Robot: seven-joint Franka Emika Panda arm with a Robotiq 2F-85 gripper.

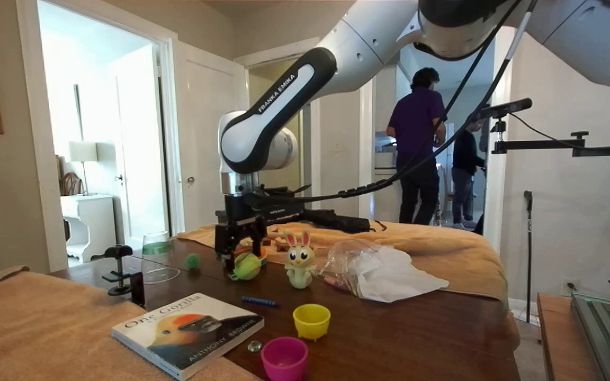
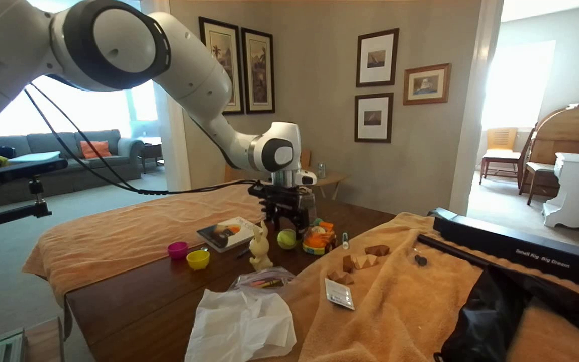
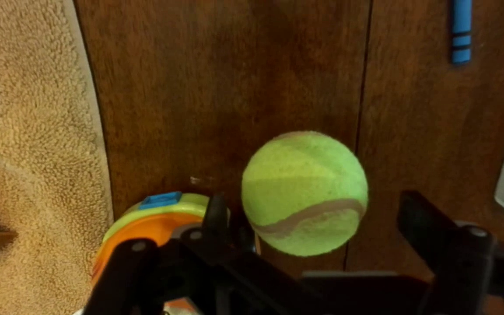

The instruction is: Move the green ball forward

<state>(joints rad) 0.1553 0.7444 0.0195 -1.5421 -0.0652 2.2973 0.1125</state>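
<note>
The green ball (image 3: 304, 192), a yellow-green tennis ball with a dull curved seam, rests on the dark wooden table. Both exterior views show this ball (image 1: 247, 266) low by the fingertips, just beside the rabbit figure. My gripper (image 3: 315, 214) is open, pointing down over it. In the wrist view the ball lies between the two spread fingers, with a gap on either side, wider on the right. No finger seems to touch it. In an exterior view the gripper (image 2: 287, 226) partly stands behind the ball.
An orange round toy (image 2: 319, 238) sits close against the left finger in the wrist view. Around the ball stand a pale rabbit figure (image 1: 299, 260), a blue crayon (image 1: 260, 301), a book (image 1: 188, 333), yellow (image 1: 312, 321) and pink (image 1: 284, 359) cups, and a clear glass (image 1: 157, 254).
</note>
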